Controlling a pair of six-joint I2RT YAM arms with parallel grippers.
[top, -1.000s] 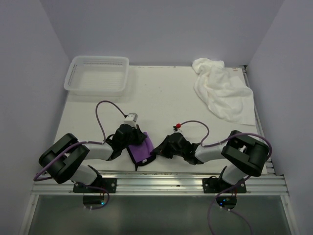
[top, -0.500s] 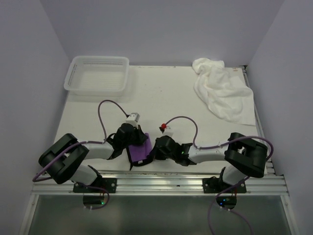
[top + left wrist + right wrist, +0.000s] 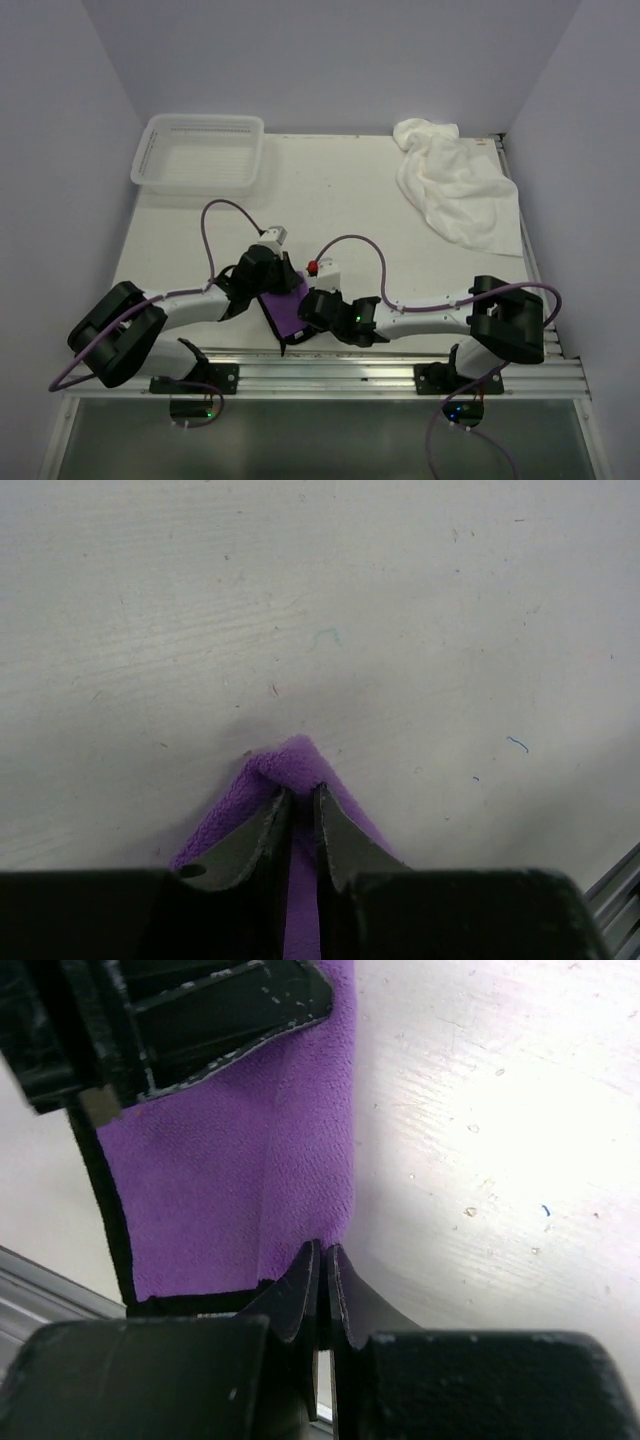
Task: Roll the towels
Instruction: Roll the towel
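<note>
While my left claw (image 3: pixel 300 792) and right claw (image 3: pixel 322 1250) clench the purple towel (image 3: pixel 285 308), they crowd close. Basket (image 3: pixel 200 152) and white towel (image 3: pixel 450 185) lie well apart.

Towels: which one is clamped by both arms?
The small purple towel at the near edge; both arms' jaws are shut on its edges. The large white towel lies crumpled, untouched, at the far right.

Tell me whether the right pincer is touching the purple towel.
Touching. The right wrist view shows the right pincer closed on an edge of the purple towel, with cloth running in between its fingertips.
</note>
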